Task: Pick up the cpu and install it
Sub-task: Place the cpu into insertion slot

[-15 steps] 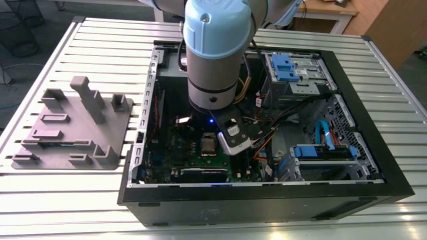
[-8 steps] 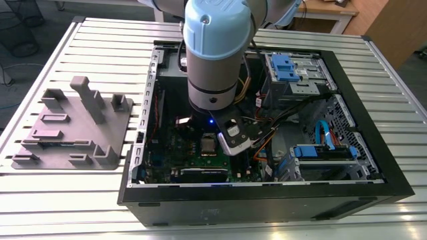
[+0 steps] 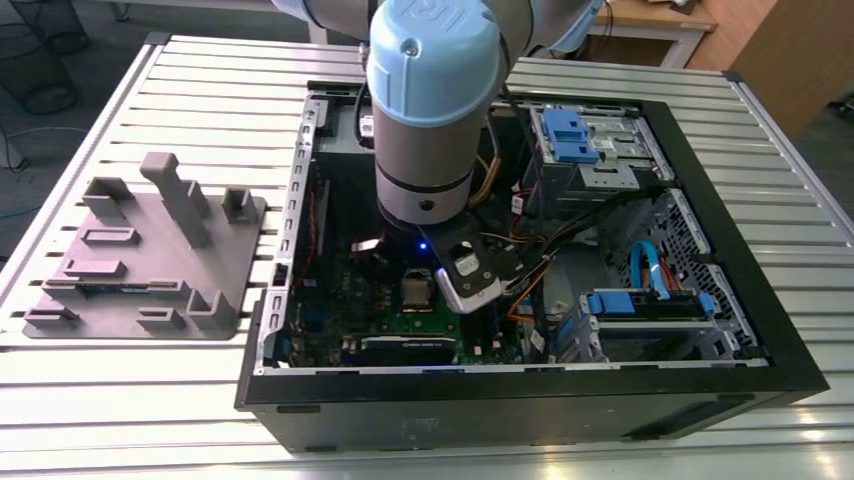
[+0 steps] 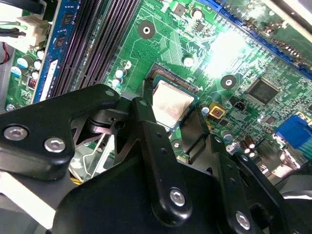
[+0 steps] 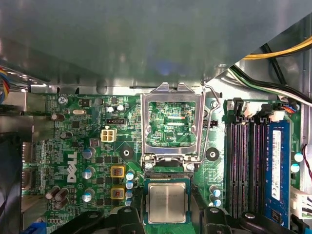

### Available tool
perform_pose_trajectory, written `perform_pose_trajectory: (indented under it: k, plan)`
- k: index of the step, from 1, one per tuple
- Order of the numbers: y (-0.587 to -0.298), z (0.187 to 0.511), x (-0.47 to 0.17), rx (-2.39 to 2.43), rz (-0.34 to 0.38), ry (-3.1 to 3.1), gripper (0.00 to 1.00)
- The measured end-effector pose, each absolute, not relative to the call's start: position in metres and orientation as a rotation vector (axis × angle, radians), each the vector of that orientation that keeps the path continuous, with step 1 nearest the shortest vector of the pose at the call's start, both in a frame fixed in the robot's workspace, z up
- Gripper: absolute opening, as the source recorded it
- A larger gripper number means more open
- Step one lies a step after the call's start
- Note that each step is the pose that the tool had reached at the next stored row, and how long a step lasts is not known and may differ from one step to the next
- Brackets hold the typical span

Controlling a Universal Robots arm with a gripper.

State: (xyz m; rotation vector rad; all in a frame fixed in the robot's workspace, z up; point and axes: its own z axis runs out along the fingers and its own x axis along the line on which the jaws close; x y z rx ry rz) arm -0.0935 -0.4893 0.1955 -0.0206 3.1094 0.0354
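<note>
green motherboard [image 5: 97,161]: lies inside the open computer case [image 3: 747,300], components facing up.
cpu [image 5: 166,202]: silver-grey top up, held flat between the gripper's fingers just above the socket on the motherboard; in the exterior view it shows as a small pale square [image 3: 416,290] just below the arm's wrist.
socket frame [image 5: 144,122]: hinged metal frame swung open, clear of the cpu, with the board visible through its window.
retention lever [image 5: 208,122]: thin wire rod running along one side of the open frame.
gripper [image 5: 168,217]: black, low over the socket, straddling the cpu on two opposite sides in both wrist views [image 4: 171,116].
gripper state: grips the cpu.
memory slots [image 5: 243,165]: long dark slots beside the socket, one blue module [image 5: 277,165] at their outer side.
arm [image 3: 424,110]: grey-blue, reaching down into the case.
fixture tray [image 3: 134,290]: grey plastic, on the slatted metal table [image 3: 134,400], at the exterior view's left, well apart from the case.
</note>
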Motion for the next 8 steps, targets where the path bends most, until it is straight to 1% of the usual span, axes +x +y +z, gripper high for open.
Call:
perform_pose_trajectory:
  k: [8]
  plan:
    - [-0.49, 0.1934, -0.0927, -0.029, 0.036, 3.109, 0.47]
